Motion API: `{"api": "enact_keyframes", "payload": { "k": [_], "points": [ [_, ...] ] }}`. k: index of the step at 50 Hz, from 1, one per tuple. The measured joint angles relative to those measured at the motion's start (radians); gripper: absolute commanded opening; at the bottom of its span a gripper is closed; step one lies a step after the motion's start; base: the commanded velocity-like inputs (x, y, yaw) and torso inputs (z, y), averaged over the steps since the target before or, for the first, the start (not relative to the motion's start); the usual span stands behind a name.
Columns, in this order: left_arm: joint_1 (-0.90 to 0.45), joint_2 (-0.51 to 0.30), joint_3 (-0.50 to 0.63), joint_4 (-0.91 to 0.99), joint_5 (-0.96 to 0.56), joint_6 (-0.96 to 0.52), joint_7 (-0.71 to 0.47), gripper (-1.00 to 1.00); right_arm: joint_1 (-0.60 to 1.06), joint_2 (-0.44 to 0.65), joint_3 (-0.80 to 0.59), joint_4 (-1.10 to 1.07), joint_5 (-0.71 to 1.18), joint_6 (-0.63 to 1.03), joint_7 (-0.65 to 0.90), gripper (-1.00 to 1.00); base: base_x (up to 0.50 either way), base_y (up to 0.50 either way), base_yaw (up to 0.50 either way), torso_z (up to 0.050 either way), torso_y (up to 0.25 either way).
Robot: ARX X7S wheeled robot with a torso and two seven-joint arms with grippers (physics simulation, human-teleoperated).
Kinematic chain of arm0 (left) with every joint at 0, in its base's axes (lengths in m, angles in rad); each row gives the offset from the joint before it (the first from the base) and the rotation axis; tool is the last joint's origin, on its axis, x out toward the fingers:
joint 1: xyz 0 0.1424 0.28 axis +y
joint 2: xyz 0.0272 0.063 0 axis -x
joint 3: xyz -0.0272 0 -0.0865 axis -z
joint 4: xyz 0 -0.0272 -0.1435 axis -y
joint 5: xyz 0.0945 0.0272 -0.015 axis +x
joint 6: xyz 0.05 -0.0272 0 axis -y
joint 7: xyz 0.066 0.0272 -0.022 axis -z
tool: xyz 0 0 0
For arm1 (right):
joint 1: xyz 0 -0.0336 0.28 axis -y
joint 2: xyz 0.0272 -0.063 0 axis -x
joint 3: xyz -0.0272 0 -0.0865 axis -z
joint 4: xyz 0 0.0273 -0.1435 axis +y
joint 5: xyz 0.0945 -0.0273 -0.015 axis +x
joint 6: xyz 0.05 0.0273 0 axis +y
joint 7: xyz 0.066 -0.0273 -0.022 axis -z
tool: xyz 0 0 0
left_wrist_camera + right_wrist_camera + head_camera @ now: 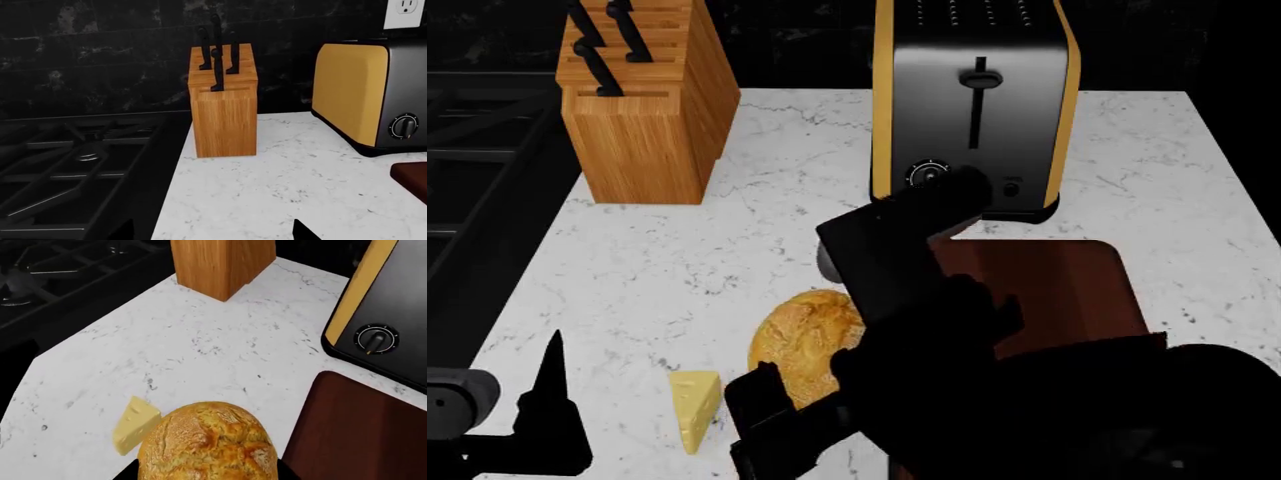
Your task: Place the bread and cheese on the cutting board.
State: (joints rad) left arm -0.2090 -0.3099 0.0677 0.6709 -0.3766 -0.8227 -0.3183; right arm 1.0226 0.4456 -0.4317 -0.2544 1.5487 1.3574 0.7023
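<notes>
The knife block (638, 105) holds black-handled knives. The bread (810, 342) lies on the table (761, 240) just left of the cutting board (1068, 290), the cheese (695, 405) to the left of it. The right gripper (777, 425) has jaws closed around the bread; the left gripper (541, 420), cut off, cannot be judged.

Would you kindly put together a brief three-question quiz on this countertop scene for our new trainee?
1. True or false: the cheese already lies on the cutting board.
2. Which item does the right gripper reach toward? A) the knife block B) the bread C) the toaster
3. Fill in: in the head view, the cheese lies to the ____ of the bread.

Key: 1 false, it is on the white counter; 2 B; 3 left.
</notes>
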Motion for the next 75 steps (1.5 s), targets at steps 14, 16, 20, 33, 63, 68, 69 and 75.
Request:
{"api": "enact_keyframes", "payload": {
  "k": [14, 16, 20, 33, 63, 68, 69, 75],
  "points": [
    [0.002, -0.004, -0.003, -0.002, -0.007, 0.006, -0.003, 1.0, 0.041, 0.045, -0.03, 0.146, -0.237, -0.14, -0.133, -1.0, 0.0, 0.0, 0.0, 0.0, 0.0],
    [0.002, -0.004, -0.003, -0.002, -0.008, 0.006, -0.003, 1.0, 0.042, 0.051, -0.034, 0.172, -0.267, -0.161, -0.147, -1.0, 0.0, 0.0, 0.0, 0.0, 0.0],
    [0.003, -0.006, -0.004, -0.004, -0.009, 0.009, -0.004, 1.0, 0.044, 0.061, -0.043, 0.229, -0.322, -0.199, -0.17, -1.0, 0.0, 0.0, 0.0, 0.0, 0.0],
    [0.007, -0.009, -0.002, -0.009, -0.012, 0.016, -0.007, 1.0, 0.08, 0.068, -0.075, 0.426, -0.463, -0.298, -0.237, -1.0, 0.0, 0.0, 0.0, 0.0, 0.0],
    [0.012, -0.018, 0.002, -0.019, -0.018, 0.028, -0.015, 1.0, 0.022, 0.056, -0.128, 0.608, -0.603, -0.444, -0.321, -1.0, 0.0, 0.0, 0.0, 0.0, 0.0],
    [0.013, -0.02, 0.006, -0.023, -0.018, 0.032, -0.015, 1.0, 0.011, 0.061, -0.126, 0.594, -0.609, -0.452, -0.326, -1.0, 0.0, 0.0, 0.0, 0.0, 0.0],
    [0.013, -0.02, 0.007, -0.023, -0.018, 0.032, -0.015, 1.0, 0.009, 0.062, -0.126, 0.592, -0.61, -0.454, -0.327, -1.0, 0.0, 0.0, 0.0, 0.0, 0.0],
    [0.012, -0.022, 0.008, -0.022, -0.019, 0.031, -0.018, 1.0, -0.001, 0.069, -0.125, 0.575, -0.613, -0.453, -0.332, 1.0, 0.0, 0.0, 0.0, 0.0, 0.0]
  ]
}}
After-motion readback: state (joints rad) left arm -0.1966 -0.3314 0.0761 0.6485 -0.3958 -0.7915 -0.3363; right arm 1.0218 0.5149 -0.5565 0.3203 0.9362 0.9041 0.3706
